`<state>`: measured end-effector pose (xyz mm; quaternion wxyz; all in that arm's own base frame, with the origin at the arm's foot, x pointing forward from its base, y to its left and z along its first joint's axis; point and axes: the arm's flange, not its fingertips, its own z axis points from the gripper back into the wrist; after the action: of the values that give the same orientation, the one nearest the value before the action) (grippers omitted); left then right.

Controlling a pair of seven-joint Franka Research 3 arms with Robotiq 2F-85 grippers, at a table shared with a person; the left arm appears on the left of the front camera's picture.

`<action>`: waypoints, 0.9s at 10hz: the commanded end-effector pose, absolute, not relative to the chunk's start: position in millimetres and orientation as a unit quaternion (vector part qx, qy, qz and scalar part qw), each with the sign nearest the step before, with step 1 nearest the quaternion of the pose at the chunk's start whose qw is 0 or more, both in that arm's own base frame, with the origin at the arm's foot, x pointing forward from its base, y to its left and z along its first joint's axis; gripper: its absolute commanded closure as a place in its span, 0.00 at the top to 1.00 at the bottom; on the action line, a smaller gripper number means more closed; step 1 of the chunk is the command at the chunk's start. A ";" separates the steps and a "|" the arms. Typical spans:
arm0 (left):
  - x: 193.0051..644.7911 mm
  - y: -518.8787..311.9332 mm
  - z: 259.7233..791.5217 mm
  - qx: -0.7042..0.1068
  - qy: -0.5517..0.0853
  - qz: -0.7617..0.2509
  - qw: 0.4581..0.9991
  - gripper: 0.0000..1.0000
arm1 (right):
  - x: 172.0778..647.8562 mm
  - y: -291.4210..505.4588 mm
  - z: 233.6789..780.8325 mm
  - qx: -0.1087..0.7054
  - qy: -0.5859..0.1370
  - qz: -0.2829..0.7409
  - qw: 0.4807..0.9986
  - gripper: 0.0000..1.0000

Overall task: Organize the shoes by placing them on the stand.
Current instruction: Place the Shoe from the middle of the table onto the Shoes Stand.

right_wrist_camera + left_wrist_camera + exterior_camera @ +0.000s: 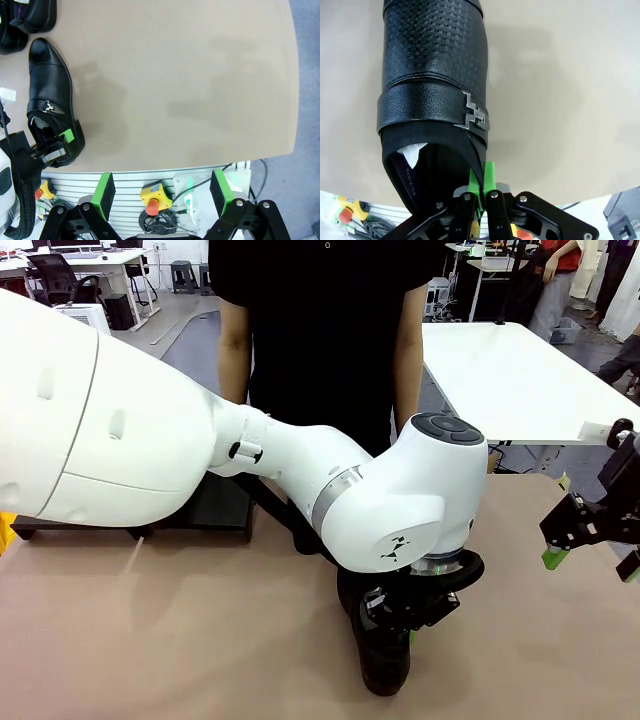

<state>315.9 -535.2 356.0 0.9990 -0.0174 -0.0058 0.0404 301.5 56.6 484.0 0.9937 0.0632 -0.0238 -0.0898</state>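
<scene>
A glossy black shoe (385,665) with a textured upper and a metal buckle lies on the tan table near the front edge. My left gripper (408,628) comes down on its heel end. In the left wrist view the green pads (490,175) are shut on the side wall of the shoe (432,70) by the opening, with white paper (414,151) inside. The right wrist view shows the same shoe (47,85) with the left gripper (62,145) on it, and more shoes (27,20) beyond. My right gripper (592,560) (162,192) hangs open at the right. The black stand (205,510) sits behind my left arm.
A person in black (320,330) stands at the far side of the table, arms down. A yellow box with a red stop button (152,196) hangs below the table's near edge (200,162). A white table (510,370) stands at the back right.
</scene>
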 end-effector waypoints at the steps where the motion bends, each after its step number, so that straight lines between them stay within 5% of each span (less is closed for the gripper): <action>1: 315.7 -526.4 361.6 -0.013 -0.005 0.034 0.999 0.00 | 300.9 57.0 484.8 0.069 -0.023 -0.086 0.994 1.00; 9: 264.0 -425.1 469.3 0.046 -0.138 -0.080 0.986 0.00 | 300.9 57.0 484.8 0.069 -0.023 -0.086 0.994 1.00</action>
<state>258.2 -457.4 464.8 0.9910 0.0369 -0.1050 -0.0738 301.5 56.6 484.0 0.9937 0.0632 -0.0238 -0.0898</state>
